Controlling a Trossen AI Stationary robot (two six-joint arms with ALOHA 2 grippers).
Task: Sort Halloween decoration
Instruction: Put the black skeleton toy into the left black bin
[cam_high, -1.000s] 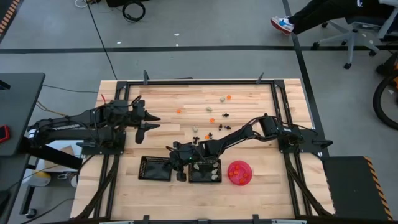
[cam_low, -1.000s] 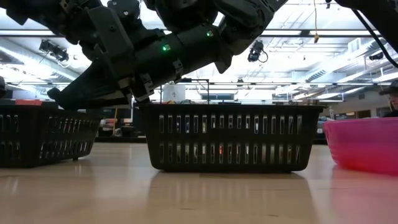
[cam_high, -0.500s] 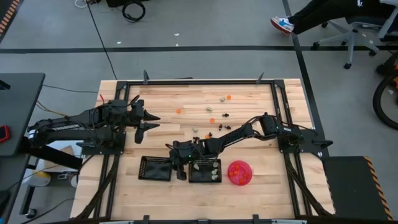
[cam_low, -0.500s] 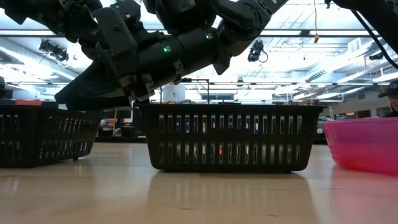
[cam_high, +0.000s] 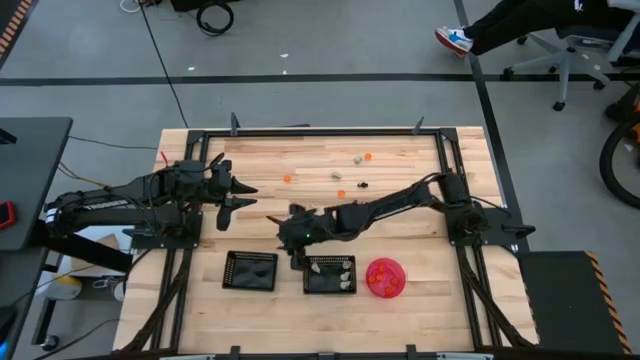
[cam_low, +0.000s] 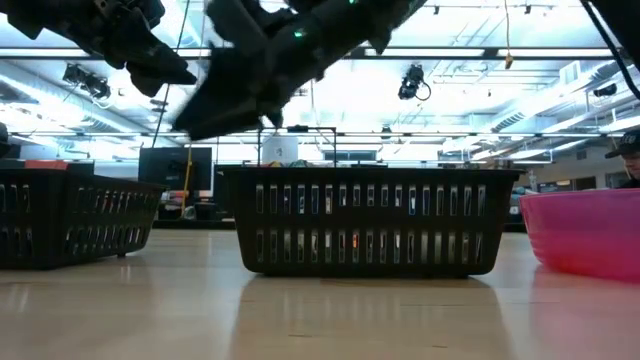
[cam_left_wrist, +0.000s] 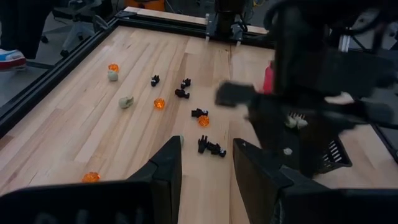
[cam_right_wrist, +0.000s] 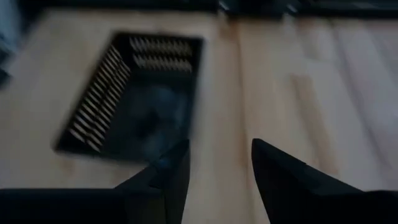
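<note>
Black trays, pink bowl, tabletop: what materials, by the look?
Black trays: likely moulded plastic, matte, with regular slotted walls. Pink bowl: probably plastic, slightly translucent, glossy. Tabletop: wood, butcher-block strips with visible grain and a light sheen.

Probably a robotics lab, framed wooden table (cam_high: 260, 215), strip ceiling lights (cam_low: 480, 70), office chair (cam_high: 575, 55)

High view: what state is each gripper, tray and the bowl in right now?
Right gripper: open, empty, above the table by the trays.
Left gripper: open, empty, waiting.
Left tray: upright.
Middle tray: holds pale trinkets.
Pink bowl: holds orange trinkets.
</note>
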